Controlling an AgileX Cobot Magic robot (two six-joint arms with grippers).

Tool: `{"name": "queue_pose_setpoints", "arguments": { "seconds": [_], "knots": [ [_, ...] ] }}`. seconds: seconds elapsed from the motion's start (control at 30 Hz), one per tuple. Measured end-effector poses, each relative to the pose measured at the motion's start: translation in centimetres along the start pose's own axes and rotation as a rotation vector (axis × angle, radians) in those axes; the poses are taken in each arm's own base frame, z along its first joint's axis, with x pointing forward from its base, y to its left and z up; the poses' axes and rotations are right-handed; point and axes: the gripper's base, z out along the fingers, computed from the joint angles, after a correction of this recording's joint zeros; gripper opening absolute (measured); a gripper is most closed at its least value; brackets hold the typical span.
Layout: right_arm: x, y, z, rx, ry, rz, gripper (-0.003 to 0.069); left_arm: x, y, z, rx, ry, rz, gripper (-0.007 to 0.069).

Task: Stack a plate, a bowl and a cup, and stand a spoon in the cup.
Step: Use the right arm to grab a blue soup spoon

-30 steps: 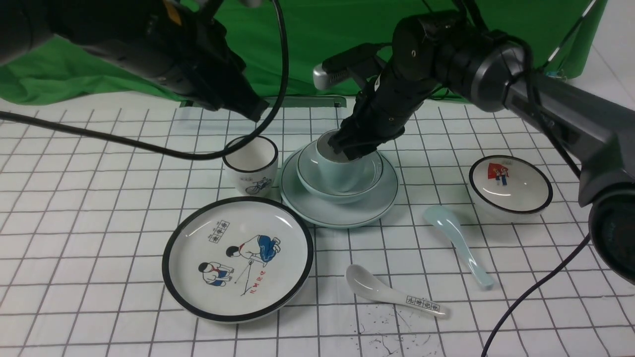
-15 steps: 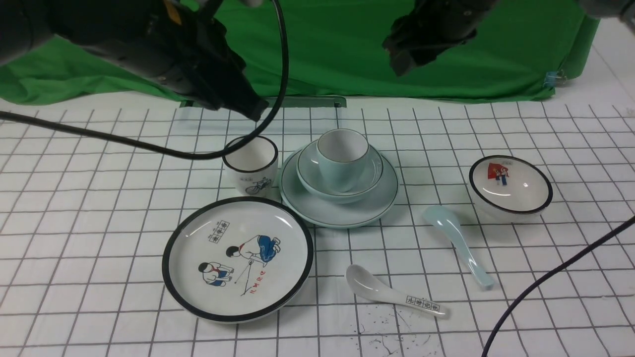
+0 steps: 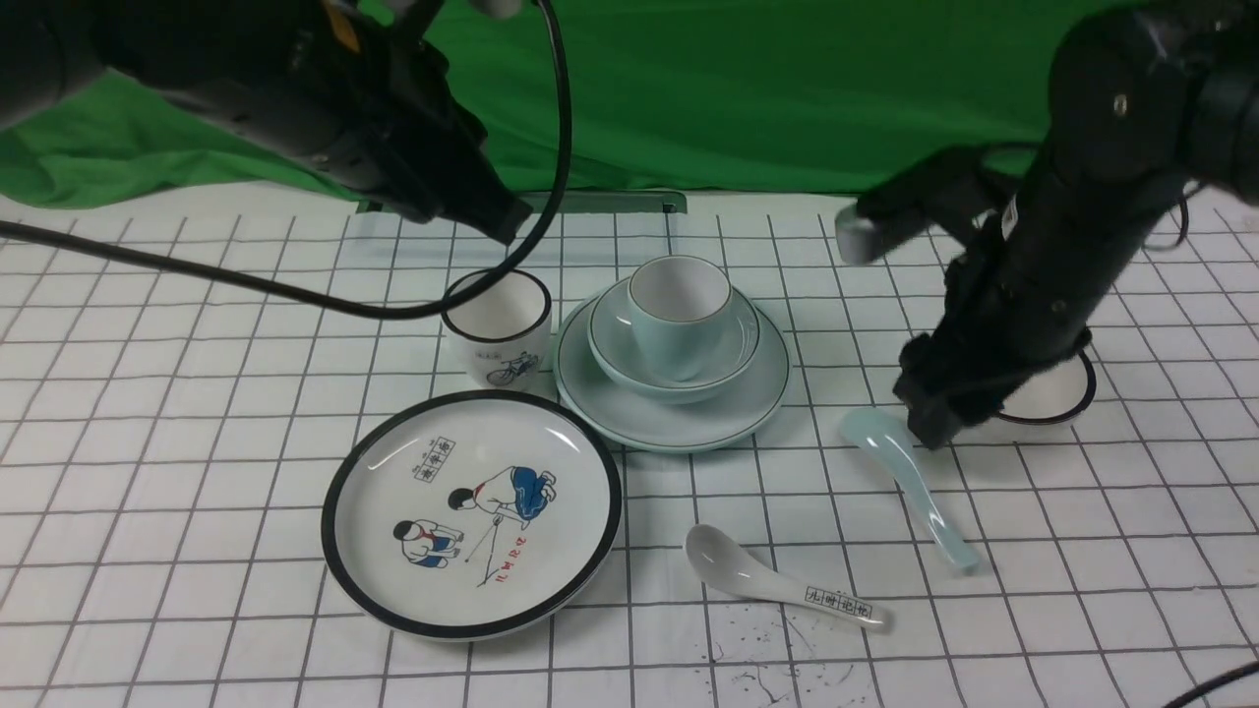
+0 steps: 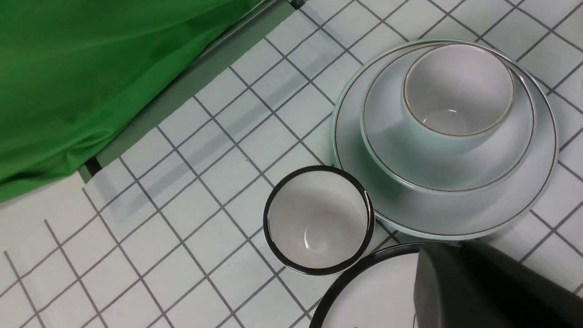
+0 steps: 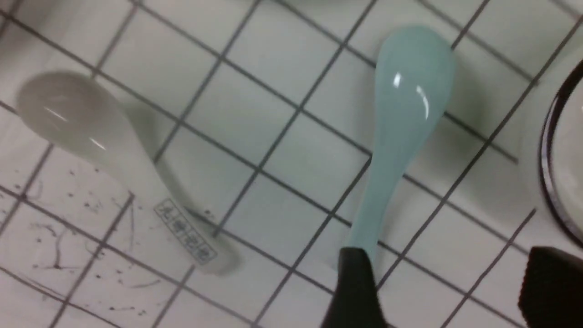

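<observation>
The right claw (image 5: 444, 282), wide open and empty, risked knocking the bowl (image 5: 565, 150) at frame right while reaching for the blue spoon (image 5: 405, 114).

The front view is evenly bright and mostly sharp, though the right tool (image 3: 929, 413) is softened by blur. Pale, diffuse reflections lie on the table (image 3: 197, 492) near the green cloth (image 3: 748, 118). In the left wrist view, small bright glints sit inside both cups, the cloth is richly coloured, and a dark shape in the near corner is out of focus. The right wrist view is dimmer and softer; white highlights streak both spoons, with faint, soft-edged shadows beside them, and the tool's fingers (image 5: 357, 291) are dark and blurred.
</observation>
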Motion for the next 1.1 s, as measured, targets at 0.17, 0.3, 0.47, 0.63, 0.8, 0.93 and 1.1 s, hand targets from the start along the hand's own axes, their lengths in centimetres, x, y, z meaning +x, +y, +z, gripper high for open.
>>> {"name": "queue_pose_setpoints", "arguments": {
  "seconds": [0.17, 0.3, 0.47, 0.63, 0.8, 0.93, 1.1],
  "knots": [
    [2.7, 0.8, 5.2, 0.001, 0.019, 0.025, 0.0498, 0.0, -0.1, 0.0, 0.006, 0.004, -0.005, -0.0009],
    [3.5, 1.1, 7.8, 0.004, 0.014, 0.038, 0.0499, 0.0, -0.1, 0.0, 0.013, 0.005, -0.011, -0.0009],
    [3.3, 1.0, 9.2, 0.009, 0.002, 0.054, 0.0497, 0.1, -0.1, 0.0, 0.016, 0.008, -0.012, -0.0009],
    [3.2, 1.1, 9.2, -0.002, -0.001, 0.073, 0.0345, 0.1, -0.1, 0.0, 0.016, 0.007, -0.011, -0.0009],
    [2.9, 0.9, 8.9, 0.006, -0.007, 0.068, 0.0168, 0.1, -0.1, 0.0, 0.016, 0.007, -0.011, -0.0009],
    [2.3, 0.7, 6.7, 0.027, -0.067, 0.064, 0.0178, 0.1, -0.1, 0.0, 0.016, 0.007, -0.011, -0.0009],
    [1.3, 0.3, 2.4, 0.06, -0.187, 0.064, 0.0178, 0.1, -0.1, 0.0, 0.016, 0.007, -0.011, -0.0009]
  ]
}}
